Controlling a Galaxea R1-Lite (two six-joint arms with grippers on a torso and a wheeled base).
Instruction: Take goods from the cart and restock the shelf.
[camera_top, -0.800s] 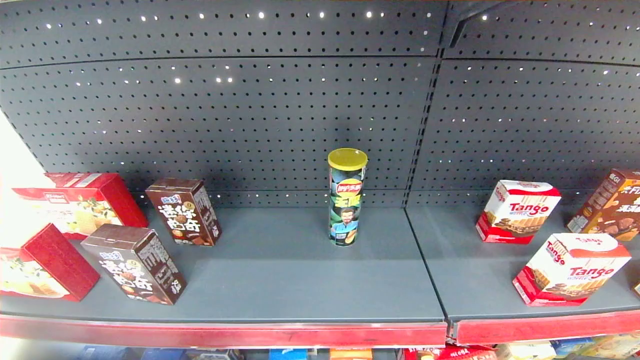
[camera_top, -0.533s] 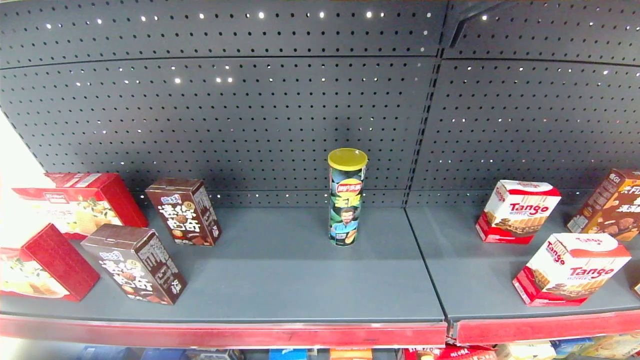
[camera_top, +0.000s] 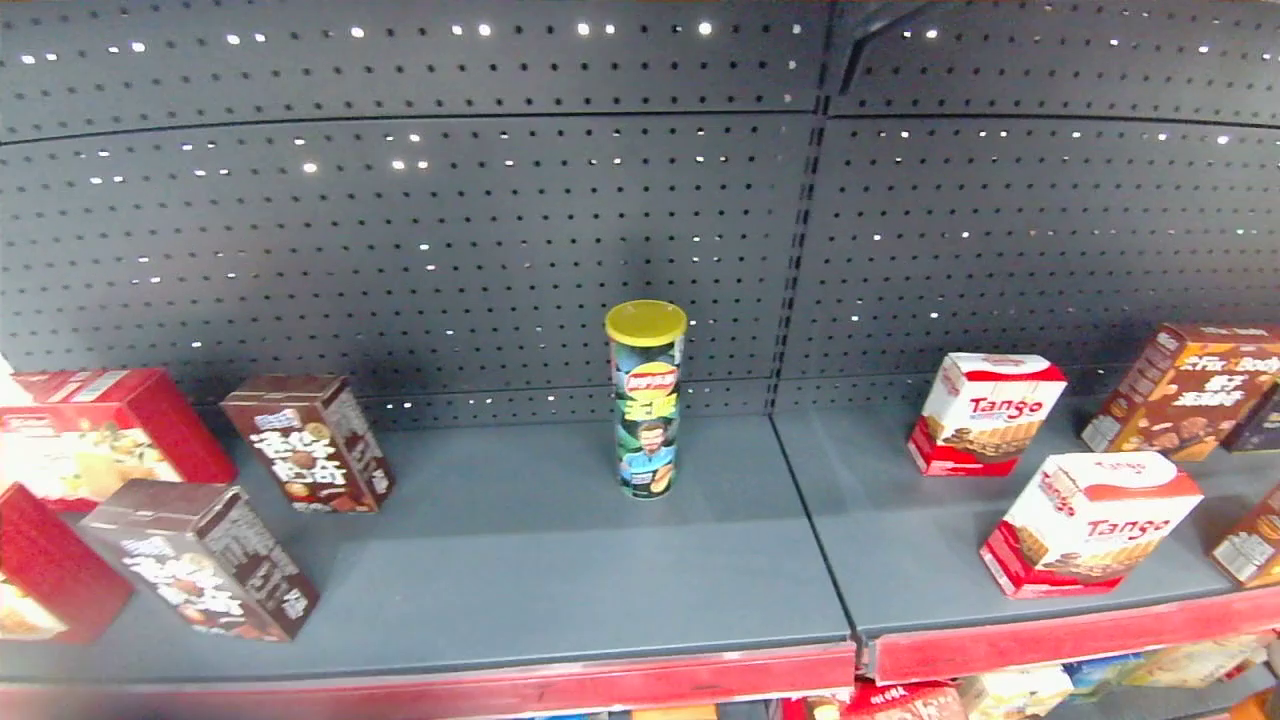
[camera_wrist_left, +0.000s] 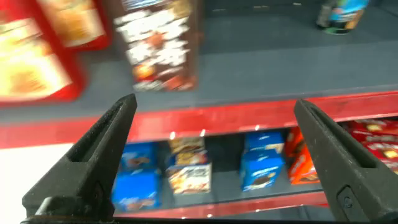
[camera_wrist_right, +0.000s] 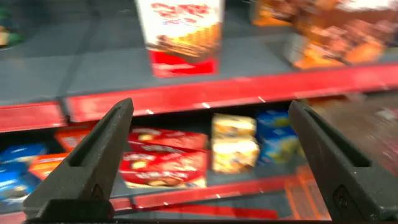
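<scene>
1. Left end effector (camera_wrist_left: 214, 102): fingers spread wide, nothing between them. Held low and near, just off the red front lip (camera_wrist_left: 205, 118) of the shelf (camera_top: 560, 560), facing the near brown box (camera_wrist_left: 161, 43).
2. Right end effector (camera_wrist_right: 211, 104): likewise spread and empty, before the same lip, opposite the near wafer box (camera_wrist_right: 183, 34).
3. On the shelf: one chip can (camera_top: 646, 400), upright with its yellow lid on, far back near the pegboard panel (camera_top: 500, 250) and well apart from everything else.
4. At left, the far brown box (camera_top: 308, 443) and red boxes (camera_top: 95, 435), all standing askew. At right, the far wafer box (camera_top: 985, 412) behind the near one.
5. Judged stage: nothing in hand, so fetching fresh stock comes first. The bare stretch around the can looks like the place to fill.
6. Risk, the can: tall and narrow, so probably easy to topple. A nudge from an incoming item or a wide-spread finger could knock it over and send it rolling.
7. Risk, the lip: coming in too low could catch a carried item on the red edge and twist it in the grip.
8. Risk, the front row: near brown box and near wafer box sit close to the edge. A brush on the way in or out could push either off.
</scene>
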